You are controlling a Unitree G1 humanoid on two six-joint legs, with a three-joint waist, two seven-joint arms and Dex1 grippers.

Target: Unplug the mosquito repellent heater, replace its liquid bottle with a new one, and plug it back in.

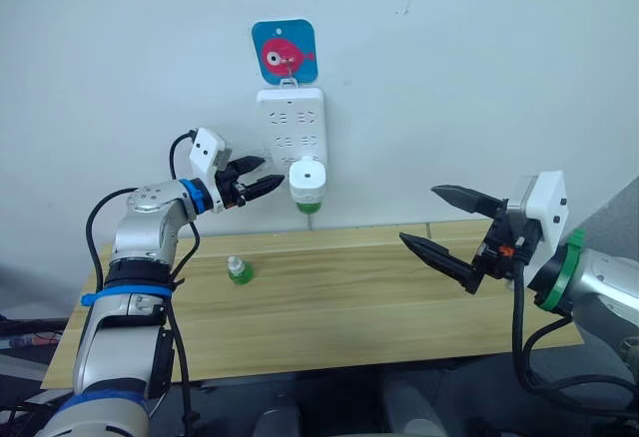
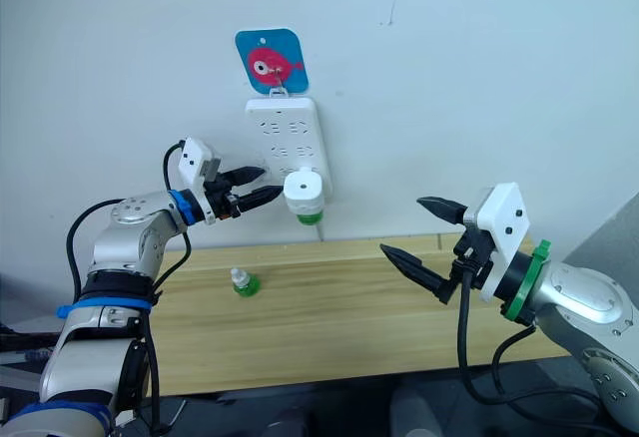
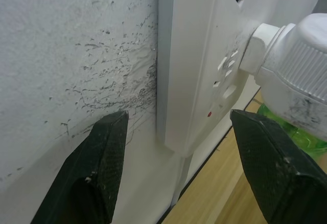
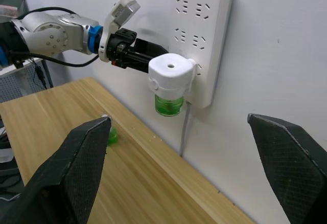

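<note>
The white mosquito repellent heater (image 1: 309, 180) is plugged into the lower part of a white power strip (image 1: 292, 128) on the wall, with a green liquid bottle (image 1: 310, 204) screwed in under it. A second small green bottle (image 1: 238, 271) with a white cap stands on the wooden table. My left gripper (image 1: 262, 178) is open just left of the heater, its fingers (image 3: 97, 173) straddling the strip's lower edge. My right gripper (image 1: 439, 219) hangs open over the table's right side, well away from the heater (image 4: 171, 73).
The wooden table (image 1: 349, 297) runs along the wall. A blue card with a pink fish (image 1: 284, 53) hangs above the strip. A thin white cord (image 4: 185, 132) drops from the strip to the table.
</note>
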